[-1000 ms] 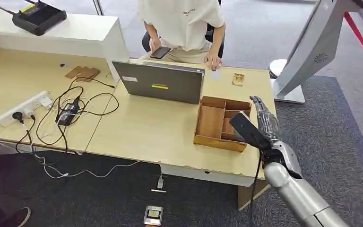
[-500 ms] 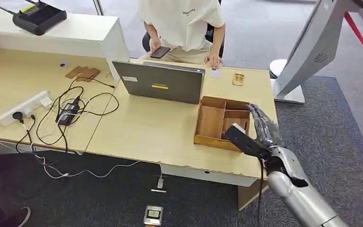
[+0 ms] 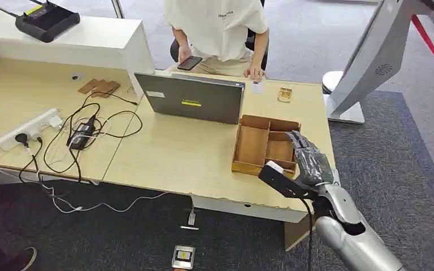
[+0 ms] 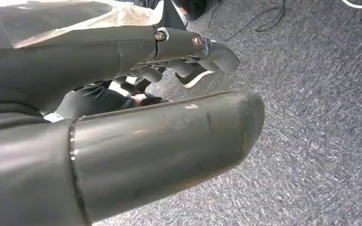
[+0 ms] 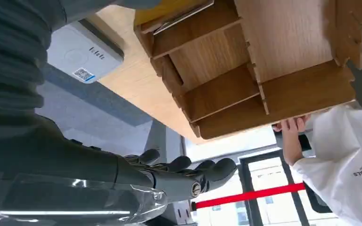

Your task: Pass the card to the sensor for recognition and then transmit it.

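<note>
A wooden divided tray (image 3: 252, 145) stands near the table's right end. My right hand (image 3: 308, 161) hovers over its near right corner, fingers stretched out and holding nothing. In the right wrist view the same hand (image 5: 169, 181) is level with the tray (image 5: 264, 42), whose compartments look bare apart from a flat, whitish-edged piece (image 5: 169, 10) in one slot; I cannot tell if that is the card. A white sensor box (image 5: 82, 52) with a code label lies on the table beside the tray. My left hand (image 4: 136, 52) hangs over grey carpet, fingers loose and holding nothing.
A person (image 3: 217, 28) sits behind the table with a phone, one hand by a small white card (image 3: 257, 87). A laptop (image 3: 191, 99) stands left of the tray, a small gold item (image 3: 285, 94) behind it. Cables (image 3: 79, 135) and a power strip (image 3: 28, 129) lie at left.
My right hand has drawn back toward the table's front edge and sunk lower, from over the tray's far right side to its near right corner. Nothing was picked up.
</note>
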Robot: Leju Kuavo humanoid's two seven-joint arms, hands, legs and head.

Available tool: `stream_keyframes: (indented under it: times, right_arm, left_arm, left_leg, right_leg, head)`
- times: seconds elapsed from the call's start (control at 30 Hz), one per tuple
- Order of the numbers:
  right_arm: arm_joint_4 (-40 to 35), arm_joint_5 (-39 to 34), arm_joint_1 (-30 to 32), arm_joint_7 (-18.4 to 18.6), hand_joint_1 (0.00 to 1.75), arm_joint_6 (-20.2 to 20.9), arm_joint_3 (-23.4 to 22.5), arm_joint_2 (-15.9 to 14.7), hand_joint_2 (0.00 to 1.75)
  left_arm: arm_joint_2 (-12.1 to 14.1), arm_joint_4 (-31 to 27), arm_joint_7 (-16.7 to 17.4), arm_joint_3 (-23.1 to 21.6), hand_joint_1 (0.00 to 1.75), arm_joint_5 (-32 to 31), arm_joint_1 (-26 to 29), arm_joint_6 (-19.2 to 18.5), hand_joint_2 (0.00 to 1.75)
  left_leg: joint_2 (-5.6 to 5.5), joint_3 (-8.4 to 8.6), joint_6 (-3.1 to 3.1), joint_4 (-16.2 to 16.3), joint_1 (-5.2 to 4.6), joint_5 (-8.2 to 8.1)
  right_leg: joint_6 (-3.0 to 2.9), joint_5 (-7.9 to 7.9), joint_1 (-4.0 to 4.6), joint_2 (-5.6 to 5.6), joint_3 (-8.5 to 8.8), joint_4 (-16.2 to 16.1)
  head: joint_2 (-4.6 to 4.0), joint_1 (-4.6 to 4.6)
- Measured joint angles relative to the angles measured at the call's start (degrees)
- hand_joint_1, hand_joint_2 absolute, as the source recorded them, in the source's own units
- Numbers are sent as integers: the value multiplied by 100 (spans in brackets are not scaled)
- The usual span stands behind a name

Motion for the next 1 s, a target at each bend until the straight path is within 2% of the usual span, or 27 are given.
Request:
stream_keyframes:
  times: [0.27,0.7,0.8,1.0]
  right_arm:
    - [105,1071,-5,203,0,-63,109,85,175]
    - [653,1143,11,87,0,-116,262,435,175]
    - [802,1171,6,33,0,-249,262,507,175]
    - [1202,1335,-25,-88,0,-771,262,684,175]
  left_arm:
    - [0,0,44,-2,0,-90,-46,-44,0]
    - [-2,0,96,-4,0,-85,-93,-63,0]
    - [-2,0,94,-4,0,-85,-94,-63,0]
    - [-2,0,103,-4,0,-90,-96,-63,0]
  left_leg:
    - [0,-1,0,-1,1,0]
    - [-1,-2,0,-1,1,0]
    - [-1,-3,0,-1,1,0]
    - [-1,-2,0,-1,2,0]
  right_leg:
    - [0,0,1,0,-1,0]
    - [0,0,1,0,-1,0]
    - [0,0,1,0,-1,0]
    - [0,0,2,0,-1,0]
  head:
    - [0,0]
    - [0,0]
    - [0,0]
    - [0,0]
